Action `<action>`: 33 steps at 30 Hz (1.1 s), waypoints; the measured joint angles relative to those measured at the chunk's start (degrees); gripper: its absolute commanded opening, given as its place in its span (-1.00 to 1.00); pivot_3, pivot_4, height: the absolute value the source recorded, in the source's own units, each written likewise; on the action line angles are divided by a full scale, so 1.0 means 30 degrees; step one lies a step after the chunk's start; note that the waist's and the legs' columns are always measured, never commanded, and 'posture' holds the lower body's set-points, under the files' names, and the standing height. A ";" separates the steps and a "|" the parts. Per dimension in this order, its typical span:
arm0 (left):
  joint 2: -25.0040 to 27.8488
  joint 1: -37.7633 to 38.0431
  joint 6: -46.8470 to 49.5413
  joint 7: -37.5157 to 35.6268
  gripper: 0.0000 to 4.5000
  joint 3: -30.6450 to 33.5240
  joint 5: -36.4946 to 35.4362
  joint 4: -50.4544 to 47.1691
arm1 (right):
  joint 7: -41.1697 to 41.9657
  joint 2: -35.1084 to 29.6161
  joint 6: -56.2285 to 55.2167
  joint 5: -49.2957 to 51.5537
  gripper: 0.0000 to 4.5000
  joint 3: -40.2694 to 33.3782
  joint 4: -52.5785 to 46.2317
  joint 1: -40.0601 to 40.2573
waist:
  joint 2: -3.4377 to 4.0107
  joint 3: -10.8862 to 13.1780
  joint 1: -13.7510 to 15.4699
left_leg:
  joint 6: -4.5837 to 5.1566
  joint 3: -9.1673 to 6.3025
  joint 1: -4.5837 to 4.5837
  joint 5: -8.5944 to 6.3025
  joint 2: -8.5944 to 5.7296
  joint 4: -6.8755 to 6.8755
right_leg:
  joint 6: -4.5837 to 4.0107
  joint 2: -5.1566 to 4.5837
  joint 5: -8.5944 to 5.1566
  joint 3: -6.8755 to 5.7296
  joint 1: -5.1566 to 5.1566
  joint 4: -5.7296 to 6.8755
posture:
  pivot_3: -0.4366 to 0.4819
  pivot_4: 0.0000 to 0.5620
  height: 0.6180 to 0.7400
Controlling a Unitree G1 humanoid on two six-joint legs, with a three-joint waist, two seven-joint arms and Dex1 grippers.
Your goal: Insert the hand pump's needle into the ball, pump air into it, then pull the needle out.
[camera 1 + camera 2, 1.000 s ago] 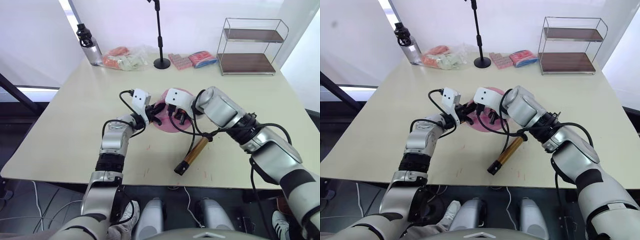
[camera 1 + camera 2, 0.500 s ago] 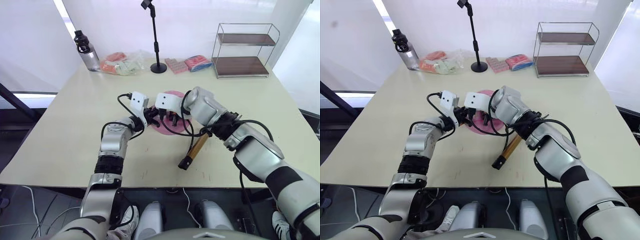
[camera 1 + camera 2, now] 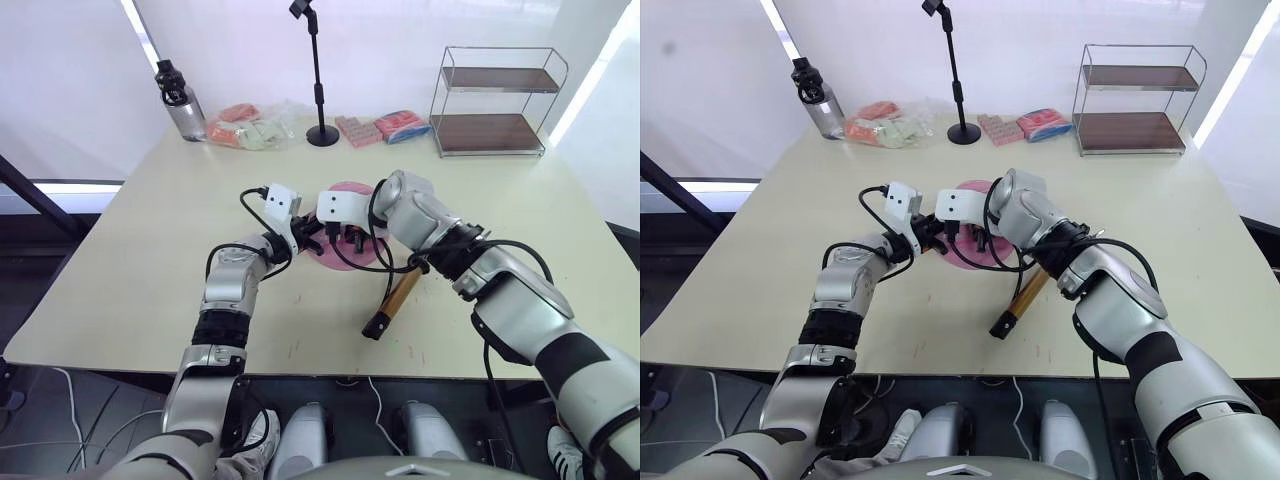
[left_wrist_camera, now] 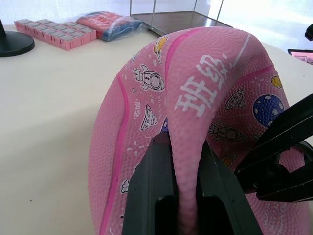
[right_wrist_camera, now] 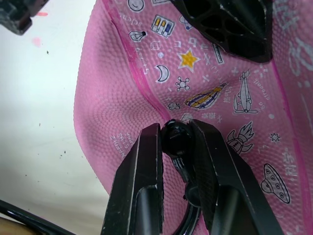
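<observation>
Needle hidden against ball.

Beige table: limp pink printed ball, bronze-gold hand pump beside it; black microphone stand and two-tier wire shelf beyond.

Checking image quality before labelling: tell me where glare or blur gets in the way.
Eye views: windows behind the table blow out white. Left wrist view: the ball is crisp, the pincer fingers soft. Right wrist view: prints sharp, no glare.
</observation>
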 measured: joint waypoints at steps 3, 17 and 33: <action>-0.0016 -0.0030 -0.0096 -0.0034 -1.00 -0.0020 -0.0001 0.0098 | 0.0328 -0.0124 -0.0173 -0.0273 -0.85 0.0023 -0.0213 0.0127 | 0.0002 0.0002 0.0008 | 0.0000 -0.0007 -0.0005 0.0000 -0.0010 0.0000 | 0.0003 -0.0026 -0.0002 -0.0013 0.0001 -0.0002 | -0.05 -0.47 1.00; -0.0010 -0.0104 -0.0319 -0.0282 -1.00 -0.0431 -0.0115 0.0162 | 0.1462 -0.0796 -0.0827 -0.1366 -0.85 0.0389 -0.1007 0.0441 | 0.0026 0.0011 0.0354 | 0.0000 -0.0030 -0.0038 0.0000 -0.0015 -0.0083 | 0.0007 -0.0031 -0.0003 -0.0056 0.0007 -0.0149 | -0.05 -0.47 1.00; -0.0008 -0.0467 -0.0671 -0.0434 -1.00 -0.0808 -0.0135 0.0726 | 0.2375 -0.1346 -0.1907 -0.2152 -0.85 0.0526 -0.1237 0.0622 | 0.0046 0.0023 0.0540 | -0.0002 -0.0064 -0.0070 -0.0002 -0.0027 -0.0085 | 0.0007 -0.0086 -0.0004 -0.0112 0.0028 -0.0211 | -0.05 -0.47 1.00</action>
